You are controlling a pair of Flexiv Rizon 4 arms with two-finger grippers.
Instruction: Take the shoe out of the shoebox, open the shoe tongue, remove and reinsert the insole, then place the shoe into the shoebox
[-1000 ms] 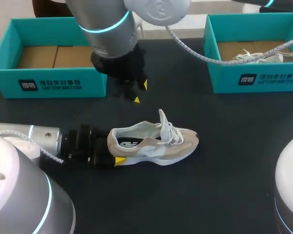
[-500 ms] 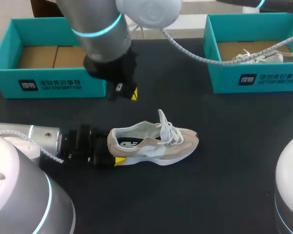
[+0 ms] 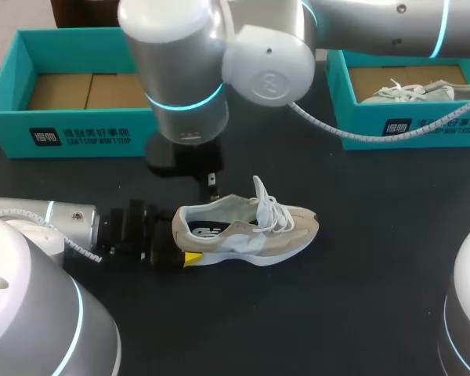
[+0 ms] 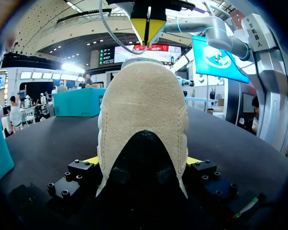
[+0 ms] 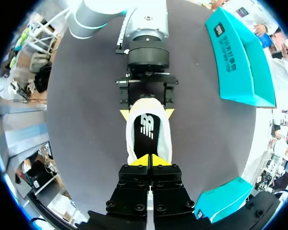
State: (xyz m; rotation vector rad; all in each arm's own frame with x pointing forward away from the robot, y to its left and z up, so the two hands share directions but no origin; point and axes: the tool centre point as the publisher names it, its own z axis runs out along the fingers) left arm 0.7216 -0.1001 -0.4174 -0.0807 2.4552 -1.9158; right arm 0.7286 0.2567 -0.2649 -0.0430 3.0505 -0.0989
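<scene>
Head view, read left to right. A teal shoebox point(image 3: 78, 135) is seen at the far left of the black table point(image 3: 360, 266). Only brown cardboard point(image 3: 63, 90) is seen inside it.

The left arm is laid low along the near left of the table. The left gripper point(image 3: 182, 247) is clamped on the heel of the shoe point(image 3: 254, 231). One yellow tip is seen at the near side of the heel; the far tip is hidden by the shoe in this view. In the left wrist view the suede heel is seen filling the gap between the fingers, with a yellow tip touching it on each side.

The shoe is noted upright on its sole near the middle of the table, outside both boxes, with heel to the left and toe to the right. The upper is beige and white. White laces point(image 3: 268, 205) are seen loose beside the standing tongue. The black insole point(image 3: 207, 232), with a white mark, is seen through the opening, lying inside the shoe.

The right arm is seen entering from the far right and reaching past the middle. The right gripper point(image 3: 211, 185) is held pointing down over the shoe's opening. In the right wrist view its two yellow tips are pressed together with nothing between them, above the insole. The tips do not touch the insole.

A second teal shoebox point(image 3: 411, 129) is seen at the far right, and another pale shoe point(image 3: 411, 92) is lying in it.
</scene>
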